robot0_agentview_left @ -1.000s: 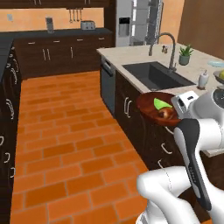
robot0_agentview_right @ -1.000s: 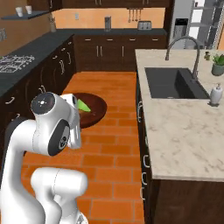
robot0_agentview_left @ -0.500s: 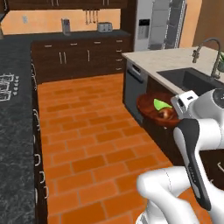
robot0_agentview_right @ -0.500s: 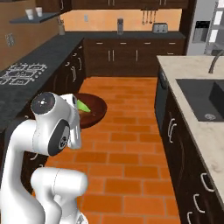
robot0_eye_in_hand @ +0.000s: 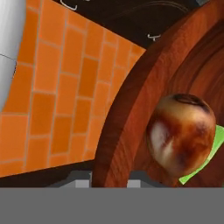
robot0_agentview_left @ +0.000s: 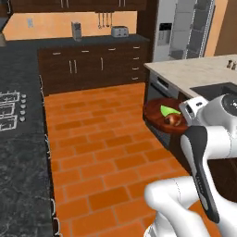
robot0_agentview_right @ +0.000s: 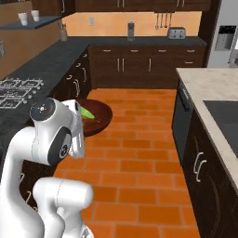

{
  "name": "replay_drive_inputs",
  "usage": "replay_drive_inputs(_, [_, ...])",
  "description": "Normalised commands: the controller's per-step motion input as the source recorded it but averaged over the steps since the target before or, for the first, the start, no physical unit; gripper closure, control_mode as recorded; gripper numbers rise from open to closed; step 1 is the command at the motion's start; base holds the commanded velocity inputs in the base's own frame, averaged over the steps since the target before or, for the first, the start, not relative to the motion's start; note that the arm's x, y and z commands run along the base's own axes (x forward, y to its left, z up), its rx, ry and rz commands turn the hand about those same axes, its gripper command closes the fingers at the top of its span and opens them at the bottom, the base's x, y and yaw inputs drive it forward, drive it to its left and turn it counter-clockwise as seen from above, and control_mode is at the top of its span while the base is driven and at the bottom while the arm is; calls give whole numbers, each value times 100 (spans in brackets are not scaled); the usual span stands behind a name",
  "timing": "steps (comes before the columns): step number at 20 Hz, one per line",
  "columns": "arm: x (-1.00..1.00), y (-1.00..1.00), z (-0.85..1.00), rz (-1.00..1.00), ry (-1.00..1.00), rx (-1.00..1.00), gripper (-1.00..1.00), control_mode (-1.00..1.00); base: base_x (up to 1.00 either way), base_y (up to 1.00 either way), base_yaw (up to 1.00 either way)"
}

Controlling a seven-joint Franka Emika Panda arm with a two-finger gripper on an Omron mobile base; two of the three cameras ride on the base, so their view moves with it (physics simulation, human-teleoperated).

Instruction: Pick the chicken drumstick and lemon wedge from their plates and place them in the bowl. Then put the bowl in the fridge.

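One bowl (robot0_agentview_left: 155,115), carried over the brick floor (robot0_agentview_left: 102,152).
Gripper (robot0_eye_in_hand: 109,180) clenched on its rim; inside lie one drumstick (robot0_eye_in_hand: 181,133) and one wedge (robot0_agentview_left: 168,111).

Dark wooden bowl (robot0_agentview_left: 157,119) aloft — brown drumstick (robot0_eye_in_hand: 181,134), green wedge (robot0_agentview_left: 168,111) inside

Orange brick floor (robot0_agentview_left: 97,152) runs open through frame centre; dark counter (robot0_agentview_left: 18,176) bounds lower left, island counter (robot0_agentview_right: 218,125) the right.
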Motion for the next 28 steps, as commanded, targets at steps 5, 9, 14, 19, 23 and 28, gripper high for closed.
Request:
replay_drive_inputs(5, [0, 0, 0, 0, 0, 0, 100, 100, 100, -79, 0])
replay_drive_inputs(9, [0, 0, 0, 0, 0, 0, 100, 100, 100, -33, 0])
replay_drive_inputs(14, [0, 0, 0, 0, 0, 0, 100, 100, 100, 38, -1])
replay_drive_inputs(19, [0, 0, 0, 0, 0, 0, 100, 100, 100, 28, -2])
replay_drive_inputs(23, [0, 0, 0, 0, 0, 0, 100, 100, 100, 17, -7])
replay_drive_inputs(28, [0, 0, 0, 0, 0, 0, 100, 100, 100, 8, -11])
